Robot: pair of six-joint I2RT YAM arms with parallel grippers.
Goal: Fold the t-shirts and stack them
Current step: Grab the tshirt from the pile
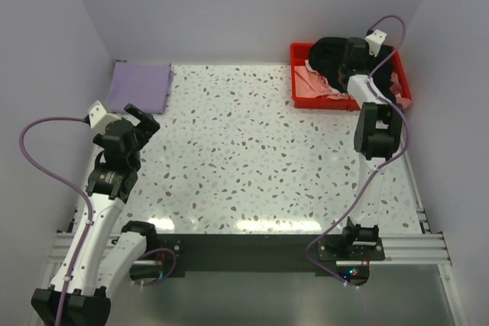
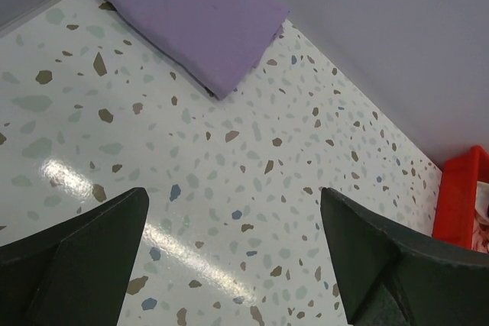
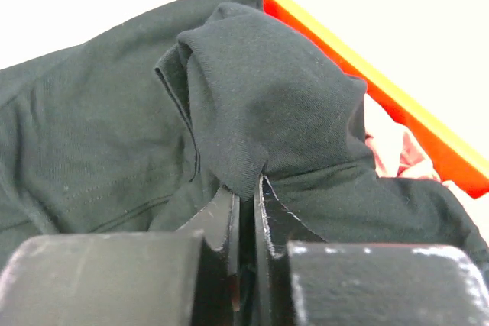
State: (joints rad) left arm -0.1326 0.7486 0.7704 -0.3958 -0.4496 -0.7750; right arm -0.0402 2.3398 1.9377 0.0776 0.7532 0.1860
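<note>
Your right wrist view showed what the overhead hid: the right end effector point(image 3: 246, 188) pinched on a fold of the black t-shirt point(image 3: 260, 97) in the red tray point(image 3: 428, 139) (far right corner). Your left end effector point(image 2: 234, 202) gaped wide, empty, over open desk point(image 2: 229, 150) near the folded lavender t-shirt point(image 2: 191, 13) at the far-left edge.

I see a plain purple shirt point(image 1: 140, 86), a plain black shirt point(image 3: 267, 97) and a pale pink shirt point(image 1: 312, 83). The tray point(image 1: 295, 74) is bright red. The table point(image 1: 252, 166) is white with little brown, grey and blue spots all over.
</note>
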